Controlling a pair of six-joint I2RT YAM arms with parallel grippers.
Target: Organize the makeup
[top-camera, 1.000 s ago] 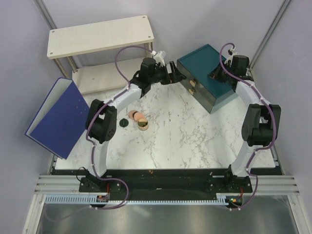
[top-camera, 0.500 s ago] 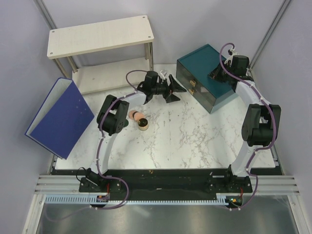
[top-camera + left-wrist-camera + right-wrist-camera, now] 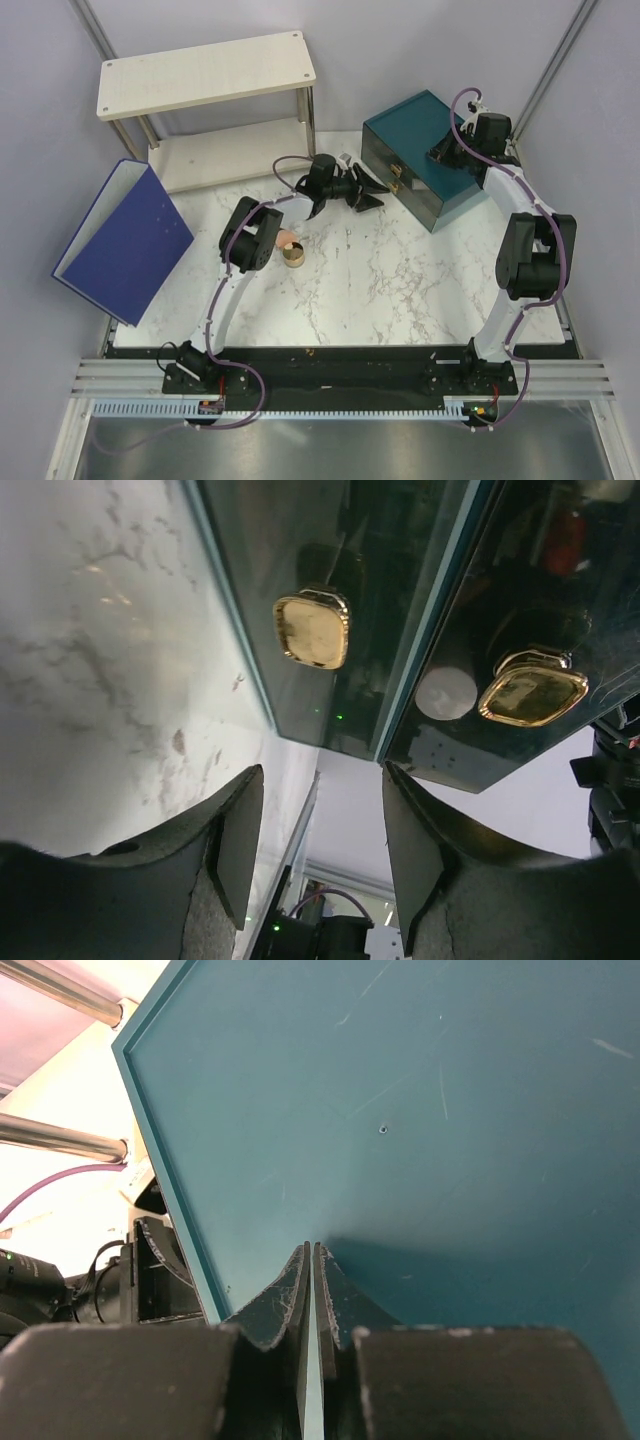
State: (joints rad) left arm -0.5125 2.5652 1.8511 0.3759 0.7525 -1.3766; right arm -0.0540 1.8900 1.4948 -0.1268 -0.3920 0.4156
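1. Stretches the left arm over the white marble-patterned desk [image 3: 400,270] and brings the left hand [image 3: 372,192] up to the front face of the teal rectangular drawer box [image 3: 415,120]
2. Holds the dark fingers [image 3: 235,845] of that hand apart, with only open air and the box front showing between them, so grips nothing
3. Faces two drawer fronts in the left wrist view, one bearing a square gold-coloured metal knob [image 3: 312,630] and the other a second gold knob [image 3: 532,687], and touches neither
4. Rests the right hand [image 3: 438,155] on the flat top of the drawer box, near its middle
5. Presses the right fingers [image 3: 290,1295] together, tips against the teal lid, with nothing clamped between them
6. Leaves the makeup out on the desk, well apart from the box: a gold-rimmed round tin [image 3: 294,257] beside the left arm's elbow, and a peach-pink round compact [image 3: 288,238] just beside the tin on its far side
7. Covers part of the compact with the left arm, so cannot tell what else lies under it
8. Has a large dark blue binder [image 3: 125,235] propped open at the desk's left edge and a white two-tier shelf [image 3: 205,72] at the back left
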